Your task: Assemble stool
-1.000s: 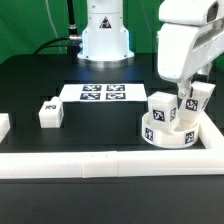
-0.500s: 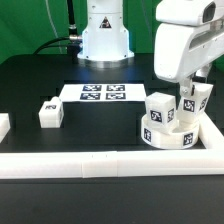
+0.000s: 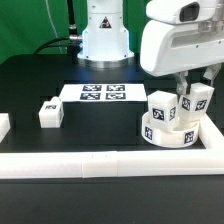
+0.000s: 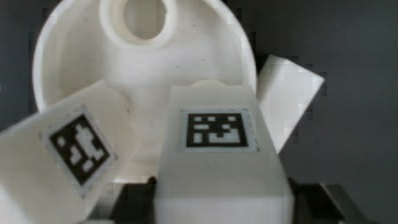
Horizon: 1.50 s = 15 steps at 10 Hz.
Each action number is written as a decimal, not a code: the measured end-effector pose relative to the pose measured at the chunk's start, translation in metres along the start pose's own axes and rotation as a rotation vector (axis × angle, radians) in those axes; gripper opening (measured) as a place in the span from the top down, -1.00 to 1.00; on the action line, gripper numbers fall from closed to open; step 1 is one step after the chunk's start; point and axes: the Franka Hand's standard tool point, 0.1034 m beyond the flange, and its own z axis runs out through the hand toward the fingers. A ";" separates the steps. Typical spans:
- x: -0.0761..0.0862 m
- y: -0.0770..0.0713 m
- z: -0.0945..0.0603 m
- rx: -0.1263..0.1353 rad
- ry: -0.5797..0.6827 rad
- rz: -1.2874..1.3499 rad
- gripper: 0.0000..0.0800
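Fingers (image 4: 139, 197) are clenched on a leg: in the wrist view they press both flanks of the held leg (image 4: 217, 130), tag face toward the camera.

Seat (image 3: 160, 135) lies flat at the exterior view's right, tucked into the corner of the border rail (image 3: 100, 162). In that view a front leg (image 3: 160, 108) and a rear leg (image 3: 200, 98) stand upright on it. The right-hand one is held. I cannot tell whether any leg is fully home in its socket.

A loose leg (image 3: 48, 112) sits well apart toward the exterior view's left, near the marker board (image 3: 103, 93).

Risks, my judgement:
- The neighbour leg (image 4: 80, 140) is just beside the held leg. Any twist or sideways drift of the fingers could knock it over.
- A tilted white piece (image 4: 294, 85) crowds the other side, so there is the same hazard there.
- If the held leg binds, the seat may turn or lift with it and upset the other legs.
- A crooked entry would jam the leg.

Room:
- The rail hems the seat in on two sides, so there is no exit that way.
- One open socket (image 4: 146, 20) shows farther across the seat.
- Bare bench (image 3: 40, 80) between the seat and the loose leg is the only free lane. The safest way out looks to be straight up.
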 end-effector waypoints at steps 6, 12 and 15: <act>-0.001 0.002 0.001 0.000 -0.002 0.486 0.17; -0.002 0.004 0.002 0.011 0.003 0.916 0.16; -0.005 0.003 0.002 0.015 -0.002 1.195 0.16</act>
